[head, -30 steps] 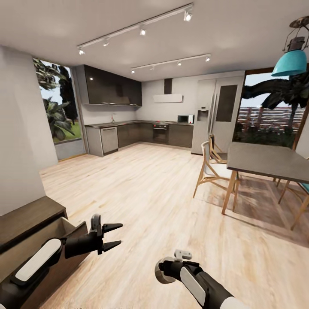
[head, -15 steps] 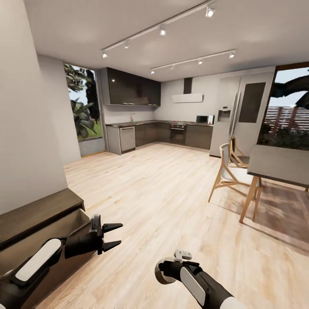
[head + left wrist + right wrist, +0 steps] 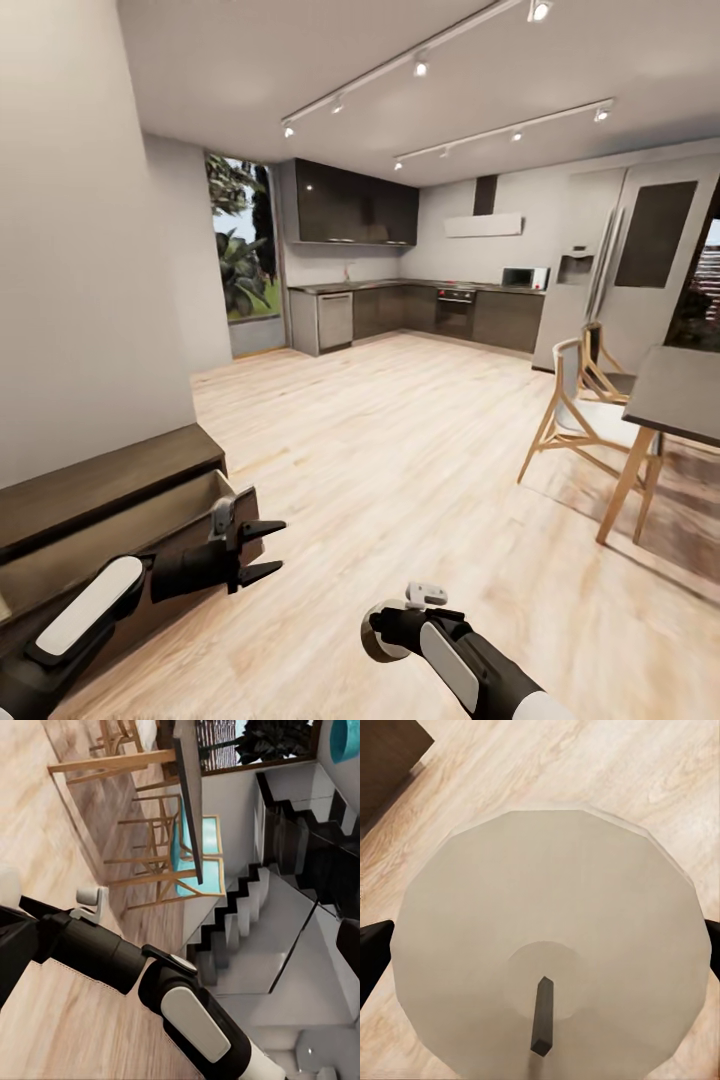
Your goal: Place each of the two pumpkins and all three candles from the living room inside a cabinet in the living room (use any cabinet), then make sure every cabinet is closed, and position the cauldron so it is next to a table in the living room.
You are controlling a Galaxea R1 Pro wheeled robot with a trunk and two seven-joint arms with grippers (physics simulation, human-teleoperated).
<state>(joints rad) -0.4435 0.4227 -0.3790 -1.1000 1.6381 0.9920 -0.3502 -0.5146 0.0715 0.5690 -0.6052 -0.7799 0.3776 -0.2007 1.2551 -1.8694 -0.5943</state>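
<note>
We're looking across a wide wooden floor (image 3: 400,450) toward the kitchen at the far end, dark cupboards (image 3: 350,205) along the back wall and a tall fridge (image 3: 620,260) on the right. At near left sits the cabinet (image 3: 100,490), low and dark brown, with its top drawer (image 3: 130,545) standing open (the pale inside wall of the drawer shows plainly). The left gripper (image 3: 268,550) hangs just in front of that open drawer, its jaws spread wide with nothing between them, the two black fingers (image 3: 262,527) pointing right over the floor.

Down at near centre, the right gripper (image 3: 385,628) is low over the boards, and the right wrist camera tells the story: the jaws are pinching a candle (image 3: 551,937), a pale grey-beige cylinder seen end-on with its short dark wick (image 3: 541,1016) standing up, a black finger (image 3: 375,956) pressed against each side. A dark corner of the cabinet (image 3: 386,757) shows beyond the candle.

Over on the right stands a dining table (image 3: 680,390) with a light wooden chair (image 3: 580,420) pulled up beside it. The left wrist camera looks past the right forearm (image 3: 135,975) to the same table and chairs, with teal seats (image 3: 199,870) and a staircase (image 3: 247,907) behind them. A window (image 3: 240,250) at far left shows green plants outside.
</note>
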